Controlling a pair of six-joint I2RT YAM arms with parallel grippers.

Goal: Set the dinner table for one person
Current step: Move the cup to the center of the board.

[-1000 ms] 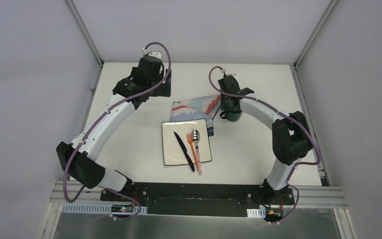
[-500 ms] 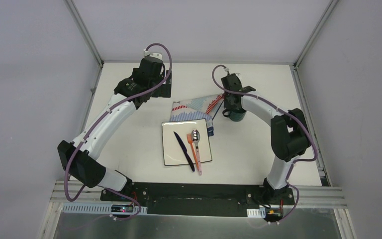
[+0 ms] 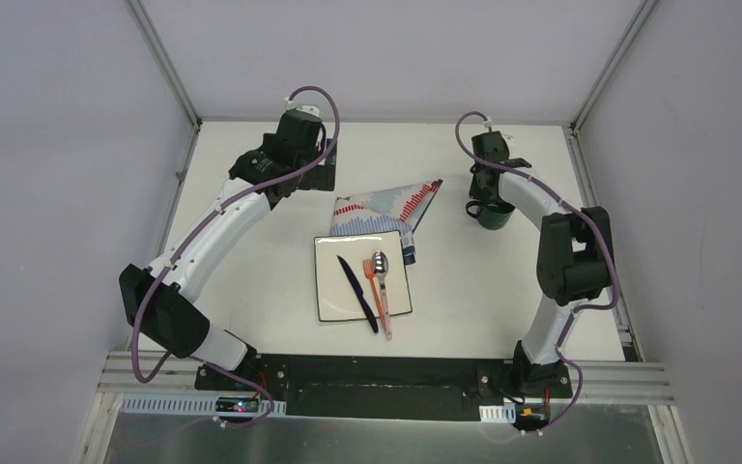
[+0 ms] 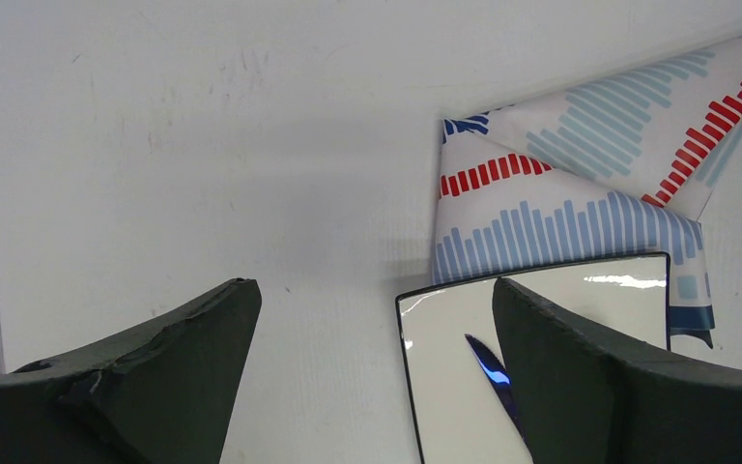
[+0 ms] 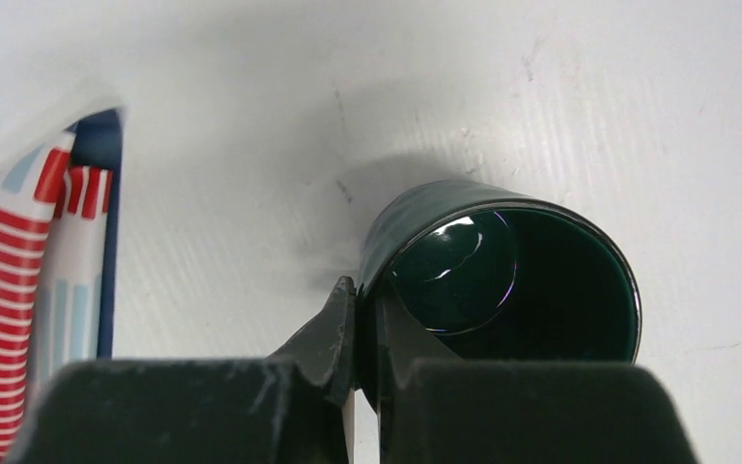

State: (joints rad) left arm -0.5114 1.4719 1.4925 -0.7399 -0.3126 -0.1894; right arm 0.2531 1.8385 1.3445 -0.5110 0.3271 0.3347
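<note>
Pinching the green mug [image 5: 502, 290] by its rim, right jaws closed

Two white-and-black arms rise from bases at the near edge of the worktop [image 3: 251, 271] and curve inward like a pair of brackets. The left arm [image 3: 208, 237] bows out to the left, its wrist over the far left area. The left gripper [image 4: 372, 290] points downward with its jaws spread wide and nothing between them. The right arm [image 3: 565, 251] folds at a dark elbow and reaches to the far right. The right gripper [image 5: 362, 288] is pinched tight on the rim wall of a dark green mug [image 5: 502, 280], one finger outside and one inside.
</note>
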